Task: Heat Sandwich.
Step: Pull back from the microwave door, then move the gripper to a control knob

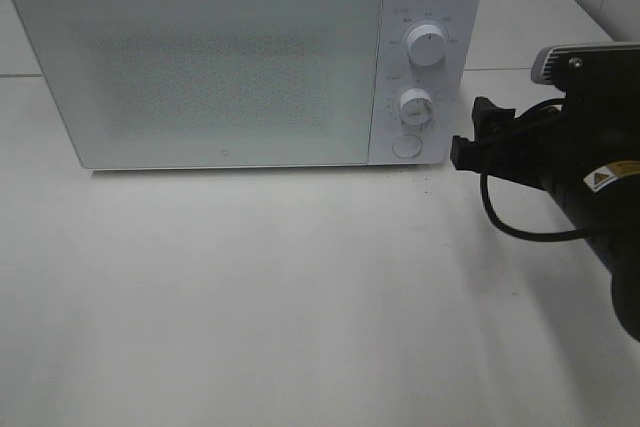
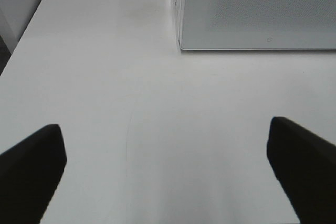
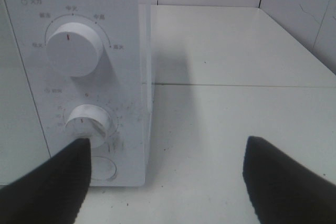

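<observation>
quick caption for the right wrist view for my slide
Open right tool at the white microwave control panel, one finger by the lower dial, nothing held.

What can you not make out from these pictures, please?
- Sandwich: in no view; the microwave door's frosted front hides the inside, exterior high.
- Left gripper: absent from exterior high; left wrist's frame edge crops all but the fingertips.
- Right gripper: right wrist cannot settle whether a finger touches the lower knob; it covers part of the round button.
- Dial lettering: too small, blurred.
</observation>
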### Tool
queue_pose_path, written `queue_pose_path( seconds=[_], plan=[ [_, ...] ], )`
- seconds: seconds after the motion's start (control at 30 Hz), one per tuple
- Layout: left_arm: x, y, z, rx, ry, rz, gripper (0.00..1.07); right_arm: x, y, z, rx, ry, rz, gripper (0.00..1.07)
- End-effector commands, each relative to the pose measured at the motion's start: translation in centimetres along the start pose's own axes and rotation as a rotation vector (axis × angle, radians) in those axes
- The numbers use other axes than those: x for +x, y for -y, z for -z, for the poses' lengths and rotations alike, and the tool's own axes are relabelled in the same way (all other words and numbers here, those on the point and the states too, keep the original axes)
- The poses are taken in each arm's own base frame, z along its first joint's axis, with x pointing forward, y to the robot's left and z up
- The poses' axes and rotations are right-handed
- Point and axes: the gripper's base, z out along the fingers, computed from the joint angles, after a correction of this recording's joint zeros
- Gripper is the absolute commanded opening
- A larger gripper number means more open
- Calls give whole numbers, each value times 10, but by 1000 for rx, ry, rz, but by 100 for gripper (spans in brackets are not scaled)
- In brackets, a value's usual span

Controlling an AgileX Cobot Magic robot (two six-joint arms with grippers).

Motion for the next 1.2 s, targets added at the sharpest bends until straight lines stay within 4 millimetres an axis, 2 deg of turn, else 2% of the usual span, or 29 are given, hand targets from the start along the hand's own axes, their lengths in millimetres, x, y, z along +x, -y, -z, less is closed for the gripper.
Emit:
queue_pose_path(
  seconds=[0.03,0.43,0.97,1.2],
  plan=[
    [3,0,3,1,23,-2,101,2,-8,1,15,13,4,76],
    [3,0,3,1,23,-2,101,13,-44,2,-25,-19,45,76],
    [3,0,3,1,23,-2,101,9,-48,-1,-28,-7,15,76],
    [3,0,3,1,23,-2,101,12,-46,-26,16,-11,-18,76]
  ],
)
